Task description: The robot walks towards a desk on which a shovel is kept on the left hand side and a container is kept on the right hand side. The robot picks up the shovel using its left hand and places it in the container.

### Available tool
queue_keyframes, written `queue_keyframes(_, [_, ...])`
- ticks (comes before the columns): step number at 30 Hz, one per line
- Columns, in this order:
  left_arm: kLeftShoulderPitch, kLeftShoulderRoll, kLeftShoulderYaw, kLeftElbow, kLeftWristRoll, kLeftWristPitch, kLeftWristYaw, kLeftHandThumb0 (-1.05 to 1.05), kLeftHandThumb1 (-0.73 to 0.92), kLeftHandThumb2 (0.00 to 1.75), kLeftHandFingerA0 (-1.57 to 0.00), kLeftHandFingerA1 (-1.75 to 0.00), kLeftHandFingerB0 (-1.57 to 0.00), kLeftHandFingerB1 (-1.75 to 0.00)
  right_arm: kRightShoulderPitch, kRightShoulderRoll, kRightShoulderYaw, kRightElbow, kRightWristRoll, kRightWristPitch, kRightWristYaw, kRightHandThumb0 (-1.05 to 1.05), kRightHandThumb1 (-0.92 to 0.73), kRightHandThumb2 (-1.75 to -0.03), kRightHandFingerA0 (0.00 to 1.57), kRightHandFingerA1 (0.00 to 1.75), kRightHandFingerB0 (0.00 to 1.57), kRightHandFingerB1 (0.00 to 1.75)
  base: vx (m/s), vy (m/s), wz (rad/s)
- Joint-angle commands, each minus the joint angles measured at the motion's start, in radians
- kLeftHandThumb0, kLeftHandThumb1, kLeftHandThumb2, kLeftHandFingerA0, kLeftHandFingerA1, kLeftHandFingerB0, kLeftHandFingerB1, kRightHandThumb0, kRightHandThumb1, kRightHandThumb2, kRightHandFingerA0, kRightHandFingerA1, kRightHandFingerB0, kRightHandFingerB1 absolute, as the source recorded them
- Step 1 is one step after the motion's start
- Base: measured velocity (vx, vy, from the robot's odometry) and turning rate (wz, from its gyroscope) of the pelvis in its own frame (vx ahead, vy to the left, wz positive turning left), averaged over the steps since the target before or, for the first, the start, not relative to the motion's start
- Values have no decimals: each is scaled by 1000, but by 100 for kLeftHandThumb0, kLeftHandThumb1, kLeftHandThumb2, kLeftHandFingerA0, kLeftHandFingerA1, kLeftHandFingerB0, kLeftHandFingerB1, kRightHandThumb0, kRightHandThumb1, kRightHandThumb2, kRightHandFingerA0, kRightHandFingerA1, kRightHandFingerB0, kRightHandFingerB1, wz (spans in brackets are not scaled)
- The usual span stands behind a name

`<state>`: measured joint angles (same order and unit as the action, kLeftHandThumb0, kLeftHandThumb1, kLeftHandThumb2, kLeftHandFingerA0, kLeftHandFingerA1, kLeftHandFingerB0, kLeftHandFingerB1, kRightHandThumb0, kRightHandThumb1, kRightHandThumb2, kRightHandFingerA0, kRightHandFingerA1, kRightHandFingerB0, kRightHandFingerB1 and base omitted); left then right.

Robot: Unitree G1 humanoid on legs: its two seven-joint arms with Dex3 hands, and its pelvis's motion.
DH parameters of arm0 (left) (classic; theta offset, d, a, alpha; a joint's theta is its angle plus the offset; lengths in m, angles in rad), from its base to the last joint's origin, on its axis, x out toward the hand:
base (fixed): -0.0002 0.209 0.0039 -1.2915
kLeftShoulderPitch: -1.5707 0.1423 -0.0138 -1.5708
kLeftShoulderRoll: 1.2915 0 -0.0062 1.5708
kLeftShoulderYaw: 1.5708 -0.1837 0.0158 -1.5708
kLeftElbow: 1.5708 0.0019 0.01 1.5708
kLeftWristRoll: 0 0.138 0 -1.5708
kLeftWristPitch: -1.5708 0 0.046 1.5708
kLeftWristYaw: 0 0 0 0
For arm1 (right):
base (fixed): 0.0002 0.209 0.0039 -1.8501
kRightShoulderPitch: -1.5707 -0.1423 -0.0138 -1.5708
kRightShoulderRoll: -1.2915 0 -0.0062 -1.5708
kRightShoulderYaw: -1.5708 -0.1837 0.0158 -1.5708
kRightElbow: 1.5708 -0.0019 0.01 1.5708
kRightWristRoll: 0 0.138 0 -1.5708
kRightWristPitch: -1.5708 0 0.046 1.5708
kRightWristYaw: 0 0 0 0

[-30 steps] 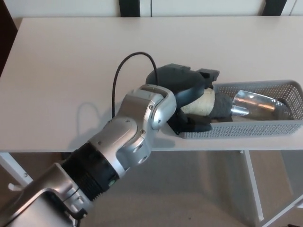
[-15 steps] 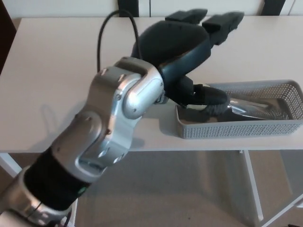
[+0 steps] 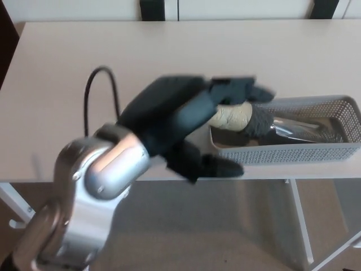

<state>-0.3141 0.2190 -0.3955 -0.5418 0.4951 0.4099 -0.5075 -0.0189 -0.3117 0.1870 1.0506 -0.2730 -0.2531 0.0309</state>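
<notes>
One shovel (image 3: 265, 121) lies in the container (image 3: 293, 152), beyond spread fingers (image 3: 240, 89).

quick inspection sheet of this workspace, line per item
surface: white desk, mostly bare
job's things: shovel lies in the grey mesh container at the desk's right front, handle end over the container's left rim
clutter: nothing seen
hands: left hand open, holding nothing, blurred, above the desk beside the container; right hand not in view
cables: black cable loops from the left arm
surroundings: floor and desk legs below
</notes>
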Motion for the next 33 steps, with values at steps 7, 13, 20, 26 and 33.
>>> queue_keyframes(7, [895,227,831,-265,-1331,-212,-944,-95,90,68,-58,-38,-46,-34,16,-13,-17,55,11,-12,3,-46,-67,-59,42,39,37,34,0,0,0])
queue_keyframes(13, [972,218,748,-90,-1127,-374,-988,-96,85,81,-49,-39,-40,-35,11,-11,-28,58,22,-21,-2,-44,-66,-60,45,42,37,36,0,0,0])
queue_keyframes(20, [860,253,486,298,-701,-237,-683,-91,73,109,-38,-49,-27,-42,18,-4,-49,56,39,-42,-23,-44,-67,-60,44,41,37,36,0,0,0])
queue_keyframes(26, [708,80,433,740,-495,-325,-298,-86,66,103,-27,-47,-30,-45,35,13,-80,54,63,-100,-48,-51,-68,-60,46,42,37,36,0,0,0])
queue_keyframes(33, [568,58,397,1167,-276,-526,195,-88,68,107,-11,-47,0,-36,39,16,-113,38,90,-119,-46,-64,-76,-63,34,34,24,30,0,0,0])
